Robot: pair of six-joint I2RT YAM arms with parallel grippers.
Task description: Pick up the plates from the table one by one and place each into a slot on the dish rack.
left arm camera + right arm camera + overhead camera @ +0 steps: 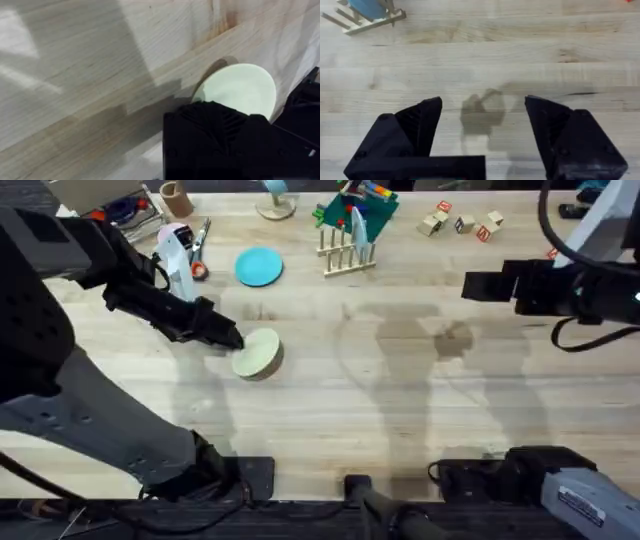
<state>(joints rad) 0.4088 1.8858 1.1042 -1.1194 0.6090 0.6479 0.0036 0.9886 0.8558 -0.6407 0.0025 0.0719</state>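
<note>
The left gripper (232, 340) bites the cream plate (258, 353) at its nine o'clock edge; lift level toward the dish rack (347, 252). The right gripper (482, 132) gapes empty.

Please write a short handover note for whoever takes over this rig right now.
Left gripper: low at the edge of the cream plate; whether it has gripped it I cannot tell.
Right gripper: open, holding nothing, above bare table on the right side.
Blue plate: flat on the table, to the left of the dish rack.
Dish rack: at the far side, in front of the green holder; a light-blue plate stands in its slots.
Done: one plate racked.
Left: both plates, one at a time, starting with the cream one.
</note>
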